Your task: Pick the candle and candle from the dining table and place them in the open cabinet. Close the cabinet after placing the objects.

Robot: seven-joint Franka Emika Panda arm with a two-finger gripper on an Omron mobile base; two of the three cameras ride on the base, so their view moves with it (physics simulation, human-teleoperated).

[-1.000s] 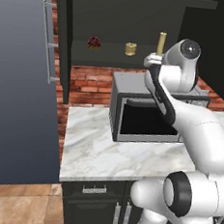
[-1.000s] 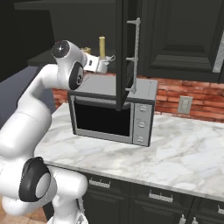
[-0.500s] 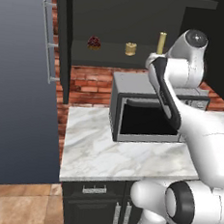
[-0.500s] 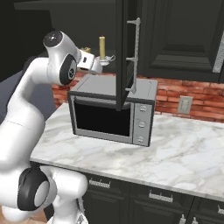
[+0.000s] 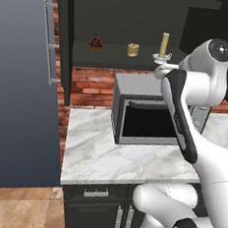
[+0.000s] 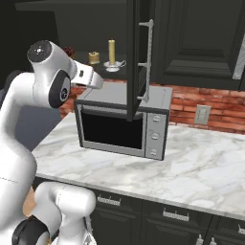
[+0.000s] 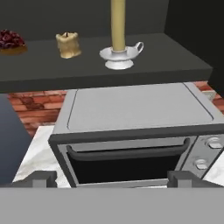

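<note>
the gripper [image 7: 112,178] stands with fingers wide and empty, back from the cabinet [image 5: 74,33] shelf. both candles stand on it: the tall candle [image 7: 117,26] near the shelf's front edge, the squat candle [image 7: 68,44] deeper, a dark-red lump [image 7: 9,40] toward the left end — likely placing is done, door closing remains. below, a microwave [image 6: 119,124] on the marble counter [image 5: 97,154].
</note>
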